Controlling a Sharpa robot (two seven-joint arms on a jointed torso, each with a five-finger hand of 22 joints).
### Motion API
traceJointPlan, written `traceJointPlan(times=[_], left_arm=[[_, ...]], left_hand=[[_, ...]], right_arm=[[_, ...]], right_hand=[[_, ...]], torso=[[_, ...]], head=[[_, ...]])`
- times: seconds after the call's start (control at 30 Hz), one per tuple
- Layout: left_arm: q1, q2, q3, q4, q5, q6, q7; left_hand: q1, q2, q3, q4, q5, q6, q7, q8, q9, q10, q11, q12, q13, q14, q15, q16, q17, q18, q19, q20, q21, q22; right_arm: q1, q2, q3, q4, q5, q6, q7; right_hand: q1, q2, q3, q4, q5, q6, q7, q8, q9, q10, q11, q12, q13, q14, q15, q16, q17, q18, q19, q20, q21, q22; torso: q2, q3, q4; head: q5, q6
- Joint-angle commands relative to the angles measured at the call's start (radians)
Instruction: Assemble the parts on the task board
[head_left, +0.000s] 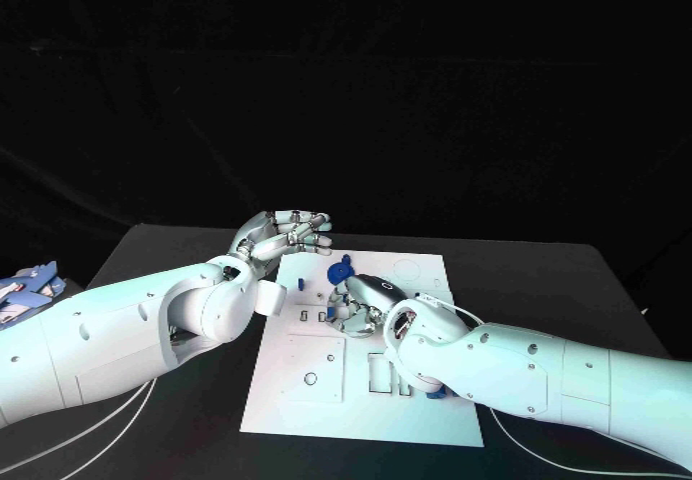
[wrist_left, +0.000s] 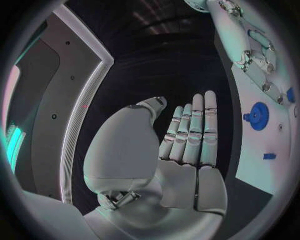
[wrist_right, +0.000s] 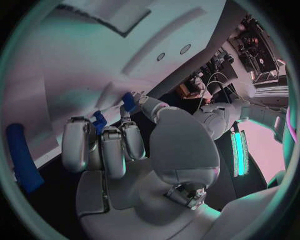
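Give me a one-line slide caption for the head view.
Right robot hand works fingers-down on the white task board near a blue gear-like part; left robot hand is raised beside it, empty.

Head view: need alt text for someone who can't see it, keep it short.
Two white robot arms reach over a white task board on a black table. The right hand is down on the middle of the board, fingers curled among small blue parts, close to a blue gear. The left hand is raised at the board's far left corner and holds nothing.
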Motion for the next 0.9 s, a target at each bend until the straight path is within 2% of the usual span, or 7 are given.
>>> traceJointPlan(times=[0.03,0.27,0.4,0.47,0.6,0.73,0.9], left_arm=[[0.001,0.002,0.001,0.001,-0.002,0.017,0.005],[0.001,0.001,0.001,0.002,-0.002,0.017,0.005],[0.001,0.001,0.001,0.002,-0.002,0.017,0.005],[0.001,0.0,0.001,0.002,-0.002,0.016,0.005],[0.001,-0.001,0.001,0.002,-0.002,0.016,0.004],[0.001,-0.002,0.001,0.002,-0.002,0.016,0.004],[0.001,-0.003,0.001,0.002,-0.002,0.016,0.003]], left_hand=[[-0.004,0.006,0.001,-0.007,-0.004,-0.006,0.022,-0.004,-0.001,-0.007,0.002,-0.004,0.001,-0.009,0.0,-0.005,0.002,0.008,-0.007,0.002,0.006,0.001],[-0.004,0.006,0.001,-0.007,-0.004,-0.006,0.022,-0.004,-0.001,-0.007,0.002,-0.004,0.001,-0.009,0.0,-0.005,0.002,0.008,-0.007,0.002,0.006,0.001],[-0.004,0.006,0.001,-0.007,-0.004,-0.006,0.022,-0.004,-0.001,-0.007,0.002,-0.004,0.001,-0.009,0.0,-0.005,0.002,0.008,-0.007,0.002,0.006,0.001],[-0.004,0.006,0.001,-0.007,-0.004,-0.006,0.022,-0.004,-0.001,-0.007,0.002,-0.004,0.001,-0.009,0.0,-0.005,0.002,0.008,-0.007,0.002,0.006,0.001],[-0.004,0.006,0.001,-0.007,-0.004,-0.006,0.022,-0.004,-0.001,-0.007,0.002,-0.004,0.001,-0.009,0.0,-0.005,0.002,0.008,-0.007,0.002,0.006,0.001],[-0.004,0.006,0.001,-0.007,-0.004,-0.006,0.022,-0.004,-0.001,-0.007,0.002,-0.004,0.001,-0.009,0.0,-0.005,0.002,0.008,-0.007,0.002,0.006,0.001],[-0.004,0.006,0.001,-0.007,-0.004,-0.006,0.022,-0.004,-0.001,-0.007,0.002,-0.004,0.001,-0.009,0.0,-0.005,0.002,0.008,-0.007,0.002,0.006,0.001]], right_arm=[[-0.002,0.002,-0.001,-0.001,-0.011,0.015,-0.003],[-0.002,0.002,-0.001,0.0,-0.011,0.017,0.0],[-0.002,0.003,-0.001,0.0,-0.01,0.015,0.004],[-0.002,0.003,-0.001,0.001,-0.01,0.013,0.006],[-0.002,0.004,-0.001,0.002,-0.008,0.005,0.011],[-0.002,0.004,-0.001,0.003,-0.007,-0.002,0.015],[-0.002,0.002,-0.001,0.005,-0.008,-0.016,0.018]], right_hand=[[0.0,-0.011,-0.008,0.002,0.007,-0.011,0.004,-0.008,-0.003,-0.011,0.002,-0.008,0.048,0.083,0.007,-0.001,0.145,0.008,-0.004,0.003,-0.007,0.019],[0.0,-0.017,-0.011,0.003,0.007,-0.019,0.006,-0.012,-0.005,-0.013,0.004,-0.009,0.047,0.082,0.009,-0.002,0.145,0.008,-0.004,0.005,-0.008,0.019],[-0.004,-0.029,-0.02,0.007,0.004,-0.031,0.011,-0.018,-0.01,-0.016,0.009,-0.011,0.044,0.082,0.013,-0.002,0.144,0.008,-0.005,0.008,-0.011,0.017],[-0.011,-0.035,-0.028,0.015,-0.008,-0.037,0.013,-0.022,-0.012,-0.018,0.011,-0.012,0.043,0.082,0.016,-0.002,0.143,0.008,-0.006,0.011,-0.013,0.017],[-0.024,-0.047,-0.052,0.037,-0.064,-0.061,0.018,-0.037,-0.021,-0.03,0.017,-0.021,0.033,0.081,0.021,-0.003,0.14,0.01,-0.009,0.016,-0.02,0.013],[-0.03,-0.058,-0.078,0.054,-0.072,-0.075,0.021,-0.046,-0.026,-0.039,0.02,-0.027,0.025,0.081,0.024,-0.004,0.139,0.011,-0.011,0.019,-0.025,0.009],[-0.025,-0.059,-0.092,0.063,-0.073,-0.09,0.025,-0.056,-0.03,-0.047,0.023,-0.033,0.018,0.08,0.027,-0.004,0.137,0.012,-0.014,0.021,-0.03,0.006]], torso=[[0.0,-0.0003,0.0001],[0.001,0.0001,-0.0007],[0.001,0.0004,-0.0004],[0.001,0.0001,-0.0001],[0.001,-0.0005,-0.0002],[0.001,-0.0006,-0.0002],[-0.001,-0.0006,-0.0002]], head=[[0.0,0.0],[-0.001,0.0],[-0.002,-0.003],[-0.002,-0.004],[-0.002,-0.003],[0.0,-0.004],[0.0,-0.003]])
